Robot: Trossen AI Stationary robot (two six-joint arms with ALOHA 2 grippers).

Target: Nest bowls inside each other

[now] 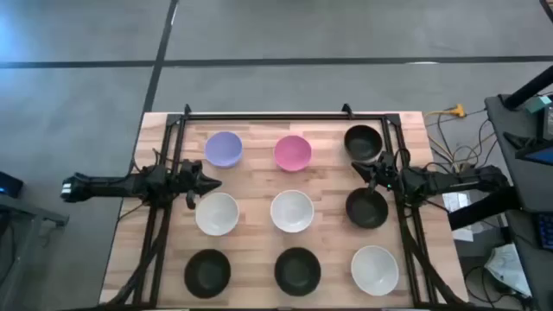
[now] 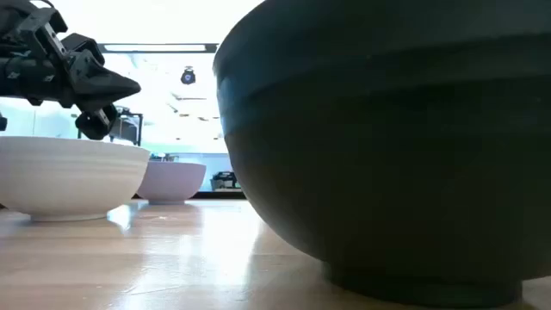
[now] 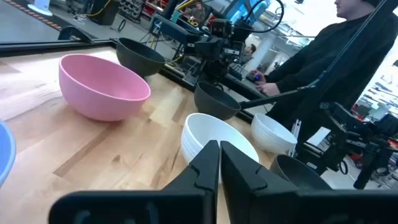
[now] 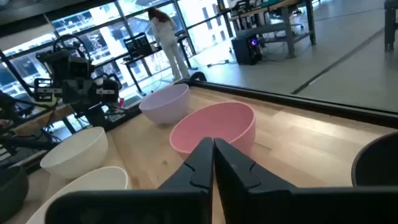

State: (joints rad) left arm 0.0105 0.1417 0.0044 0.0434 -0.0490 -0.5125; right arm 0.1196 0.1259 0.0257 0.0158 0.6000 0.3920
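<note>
Black bowl [image 2: 387, 146] up close, hiding most of the table [image 2: 155, 258].

Two dark, slender six-joint arms of matte black plastic and metal — boxy at the joints, tapering toward the wrist. The left gripper [image 1: 207, 183] ends in two flat, black, wedge-shaped fingers [image 3: 200, 169] with smooth faces and angled tips; the right gripper [image 1: 373, 175] has the same black fingers [image 4: 198, 160]. Thin black cables run along the right arm's links.
</note>
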